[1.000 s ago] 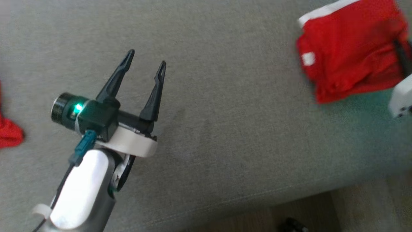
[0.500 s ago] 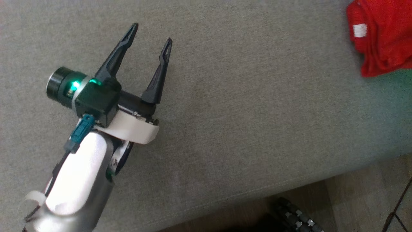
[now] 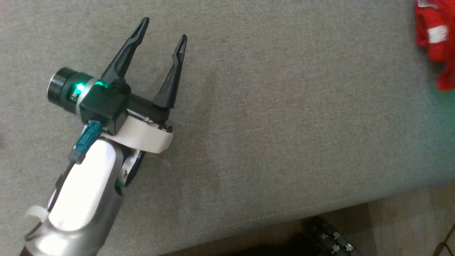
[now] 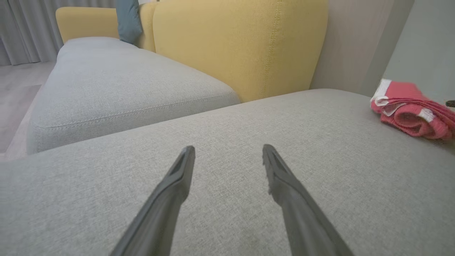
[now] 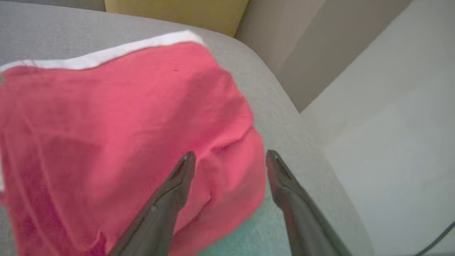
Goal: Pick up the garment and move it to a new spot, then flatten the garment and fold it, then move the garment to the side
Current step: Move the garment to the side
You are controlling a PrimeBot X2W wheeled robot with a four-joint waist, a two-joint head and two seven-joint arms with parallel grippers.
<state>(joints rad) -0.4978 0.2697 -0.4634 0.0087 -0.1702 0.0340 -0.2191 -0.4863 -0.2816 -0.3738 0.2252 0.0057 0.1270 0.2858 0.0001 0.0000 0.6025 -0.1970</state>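
Well clear of garment (image 4: 408, 117), left gripper (image 3: 163, 29) hung parted and empty over cushion (image 3: 284, 124), right gripper (image 5: 230, 154) stood parted above garment at cushion's corner.

Spread right end effector (image 5: 230, 154) hovers above red garment (image 5: 106, 117).

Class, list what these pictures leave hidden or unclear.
Head view: red garment, blurred and cut off by the right edge; its outline is unreadable.
Right wrist view: the garment runs past the left and bottom edges; whether the right gripper touches it cannot be told.
Head view: dark studded object, cut by the bottom edge; unidentifiable.
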